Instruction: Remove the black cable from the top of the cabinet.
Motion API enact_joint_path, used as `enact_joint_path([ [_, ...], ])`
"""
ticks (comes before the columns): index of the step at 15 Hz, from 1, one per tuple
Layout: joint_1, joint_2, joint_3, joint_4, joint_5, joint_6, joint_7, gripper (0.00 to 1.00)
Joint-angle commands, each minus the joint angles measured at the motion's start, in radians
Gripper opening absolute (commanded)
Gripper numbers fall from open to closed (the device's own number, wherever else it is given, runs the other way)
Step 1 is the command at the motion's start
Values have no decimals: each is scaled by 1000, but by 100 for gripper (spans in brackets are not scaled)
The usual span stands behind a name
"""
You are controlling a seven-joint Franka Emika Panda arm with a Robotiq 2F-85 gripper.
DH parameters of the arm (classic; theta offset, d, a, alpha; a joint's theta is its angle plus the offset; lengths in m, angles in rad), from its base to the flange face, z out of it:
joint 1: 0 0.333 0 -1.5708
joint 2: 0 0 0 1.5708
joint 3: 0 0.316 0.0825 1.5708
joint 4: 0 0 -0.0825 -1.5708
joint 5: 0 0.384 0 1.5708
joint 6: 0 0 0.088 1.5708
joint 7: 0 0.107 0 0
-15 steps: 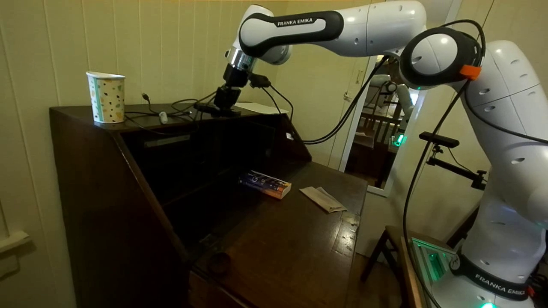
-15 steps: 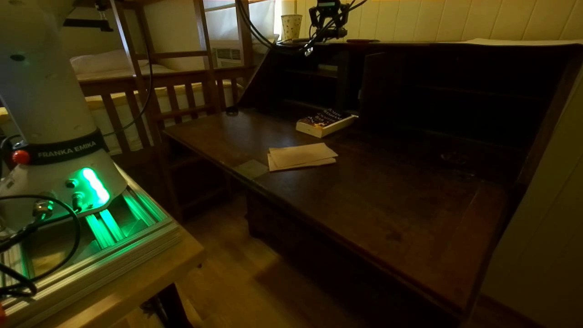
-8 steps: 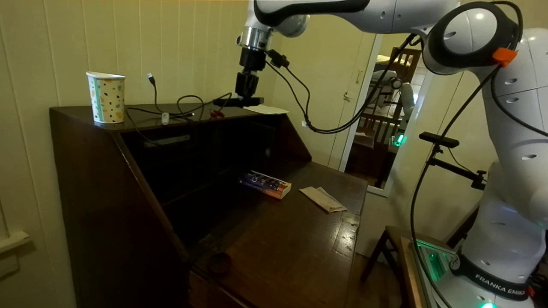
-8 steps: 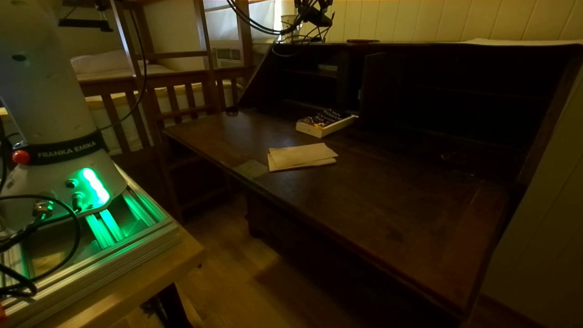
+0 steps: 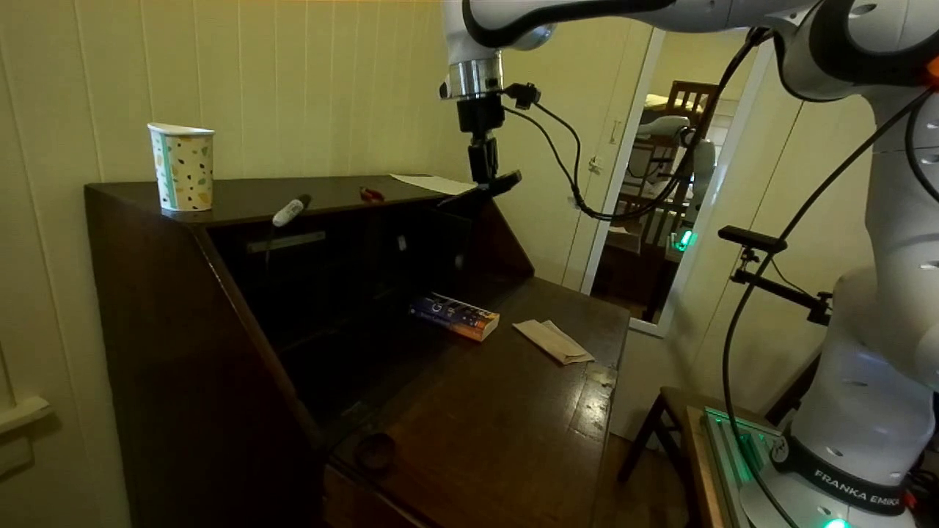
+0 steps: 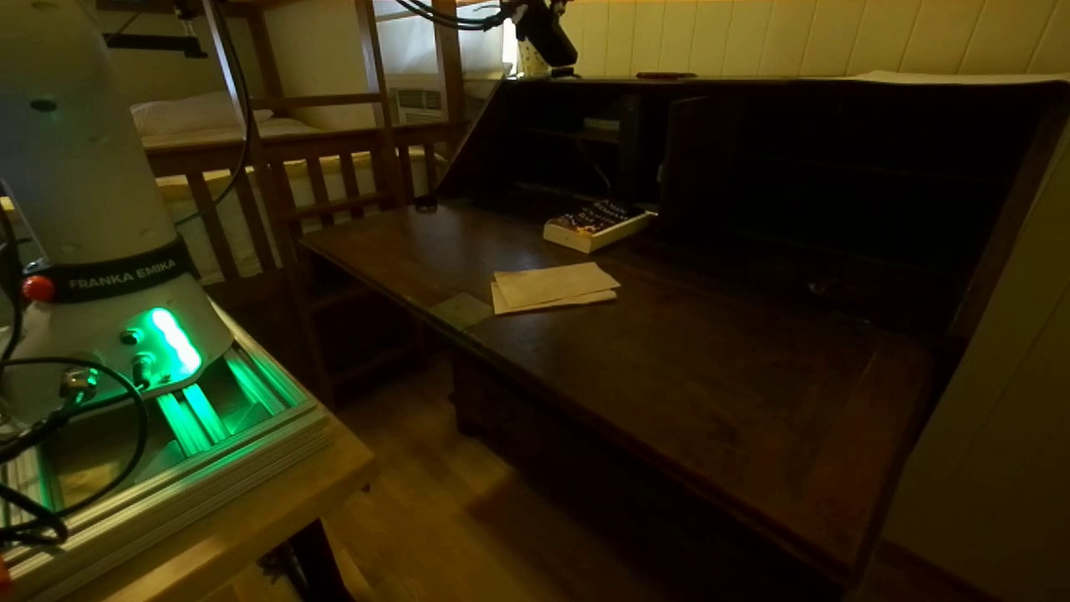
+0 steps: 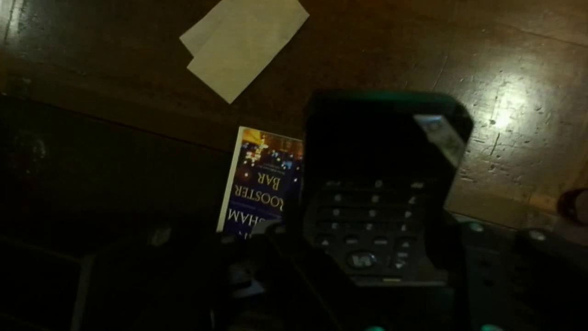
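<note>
Claw (image 5: 483, 176) clamped on black device (image 7: 376, 147) (keypad (image 7: 370, 213) shows in wrist view), above tabletop (image 5: 484, 418); cable (image 5: 270, 244), faint and blurred, below white piece (image 5: 290, 212) near upper front edge of cabinet (image 5: 147, 308)

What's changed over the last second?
The hand moved toward the robot's base, carrying a dark keypad device; no release shows. The black cable slid forward, its loops gone from the cabinet top, its white piece now tilted at the front edge. Cup, book and tan papers stayed put.
</note>
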Motion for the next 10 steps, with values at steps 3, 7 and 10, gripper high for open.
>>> enact_joint_path([
  [3,8,17,17,-140,98,209,13,36],
  [7,11,75,19,-174,151,494,35,36],
  [10,13,120,16,-165,144,657,32,36],
])
